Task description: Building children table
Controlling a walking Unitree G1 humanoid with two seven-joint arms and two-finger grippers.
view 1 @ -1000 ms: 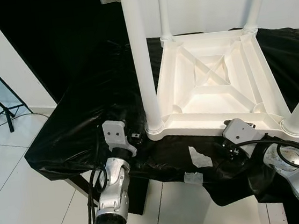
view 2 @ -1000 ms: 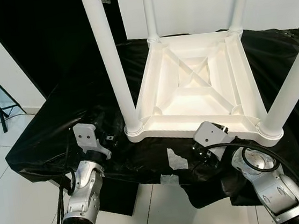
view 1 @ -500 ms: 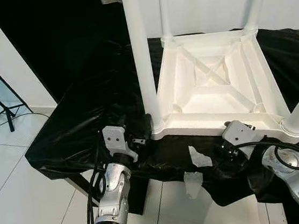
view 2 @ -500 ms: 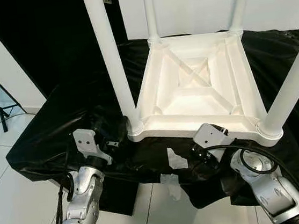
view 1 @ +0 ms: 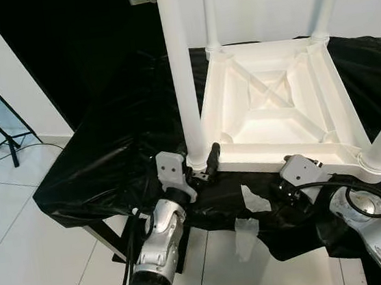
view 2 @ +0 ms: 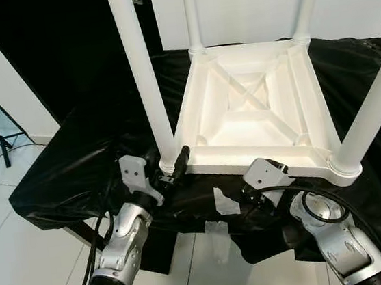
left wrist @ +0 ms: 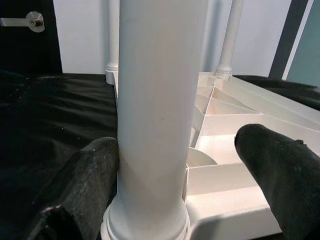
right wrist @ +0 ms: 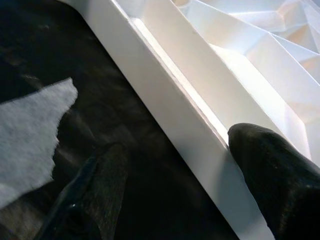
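Note:
A white children's table [view 1: 272,105] lies upside down on a bench draped in black plastic [view 1: 108,145], its legs pointing up. My left gripper [view 1: 200,165] is open at the foot of the near-left leg [view 1: 182,81]. In the left wrist view the leg [left wrist: 160,100] stands between the two fingers [left wrist: 95,170]; one finger rests against it, the other is apart. My right gripper [view 1: 286,188] is open at the table's near rim [right wrist: 170,95]. One of its fingers [right wrist: 265,165] lies over the rim and the other lies on the black plastic outside it.
Torn white scraps [view 1: 254,200] stick to the plastic at the bench's front edge. A black stand [view 1: 0,136] is on the white tiled floor [view 1: 40,270] to the left. A door handle [left wrist: 25,21] and white wall lie behind the bench.
My left gripper has moved right, from beside the table corner to around the foot of the near-left leg. The right gripper has barely shifted.

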